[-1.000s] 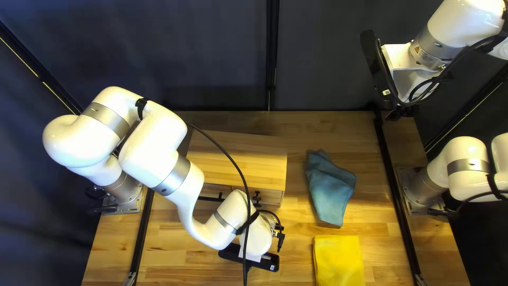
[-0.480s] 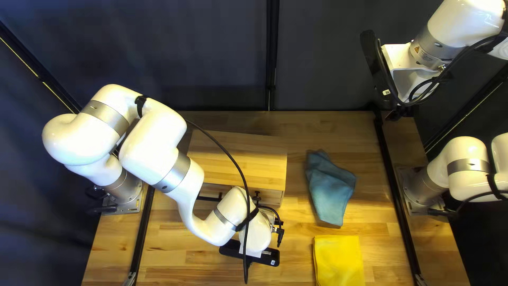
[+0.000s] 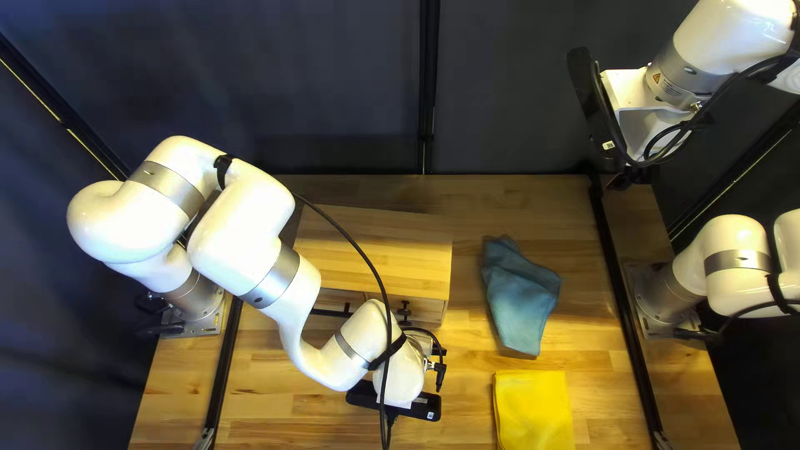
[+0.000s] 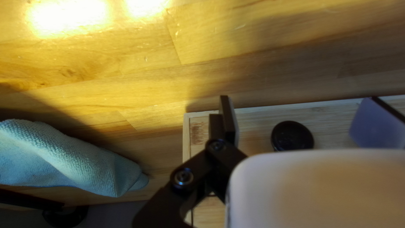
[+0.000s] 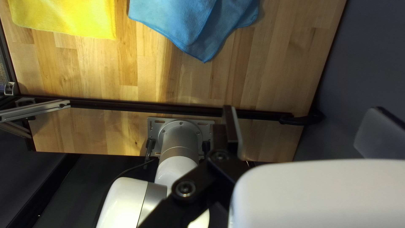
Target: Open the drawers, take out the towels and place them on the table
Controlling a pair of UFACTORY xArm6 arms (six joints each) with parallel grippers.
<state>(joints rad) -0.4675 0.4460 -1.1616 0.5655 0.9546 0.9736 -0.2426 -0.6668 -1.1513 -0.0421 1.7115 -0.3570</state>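
Beyond, dark curtain [image 3: 281,81] backs the wooden table [image 3: 462,194].

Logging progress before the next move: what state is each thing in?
Drawer chest: drawers look shut.
Blue towel: crumpled, on the table.
Yellow towel: folded flat, on the table.
Left tool: open, black drawer knob between its fingers.
Right tool: open, empty, raised.

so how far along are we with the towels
Done: a blue towel and a yellow towel lie on the table beside the drawer chest. In hand: the left gripper is open at a drawer front, its black knob between the fingers, ungripped. Left: whether any drawer holds another towel cannot be seen.
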